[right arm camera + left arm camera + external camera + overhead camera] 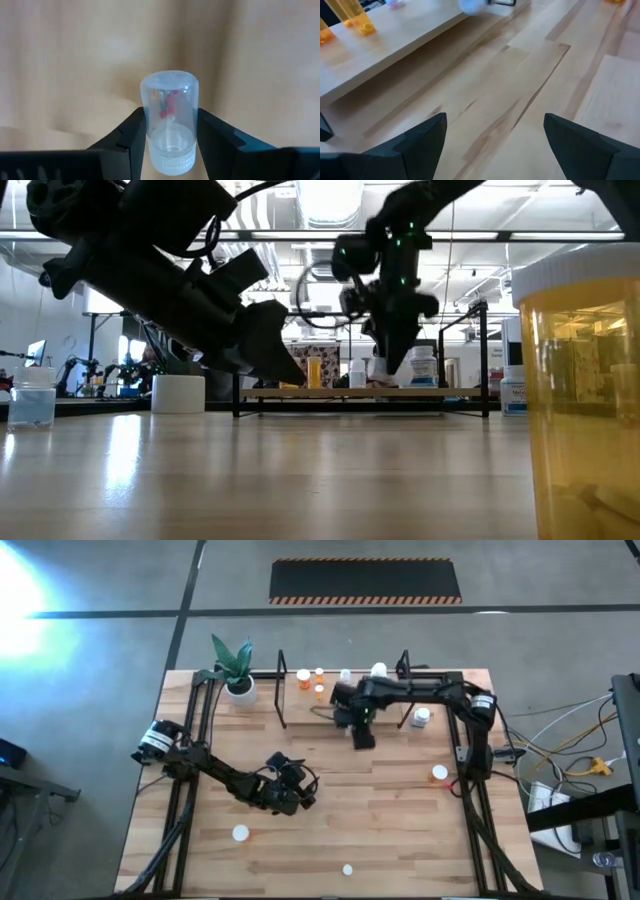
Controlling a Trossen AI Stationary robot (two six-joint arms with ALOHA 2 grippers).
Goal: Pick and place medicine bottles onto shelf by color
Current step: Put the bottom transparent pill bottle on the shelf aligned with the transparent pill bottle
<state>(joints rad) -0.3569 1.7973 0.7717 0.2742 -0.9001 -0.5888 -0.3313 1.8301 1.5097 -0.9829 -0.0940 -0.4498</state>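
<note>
A small clear bottle [169,120] with a ribbed pale cap sits between the fingers of my right gripper [170,115], which is shut on it and points steeply down by the near edge of the shelf [440,700]. On the shelf stand orange bottles [303,678], a clear one [345,675] and a white one [378,670]. Loose bottles stand on the table: an orange one [439,773] and white-capped ones [240,833]. My left gripper [305,790] hovers open and holds nothing over the table's middle, pointing toward the shelf [395,45]. My right gripper pinches the clear bottle between its two fingers, on the body's two sides just beyond the cap [150,135]. The fingers come from above, slanting steeply down, and run along the bottle. The cap end is nearest the wrist. Whether the far end rests on anything I cannot tell.
A white plant pot [240,690] stands at the shelf's left end. A larger white bottle [421,717] stands by the shelf's right part. In the low view a big orange bottle [580,400] stands at the near right and a clear one [32,400] at the left.
</note>
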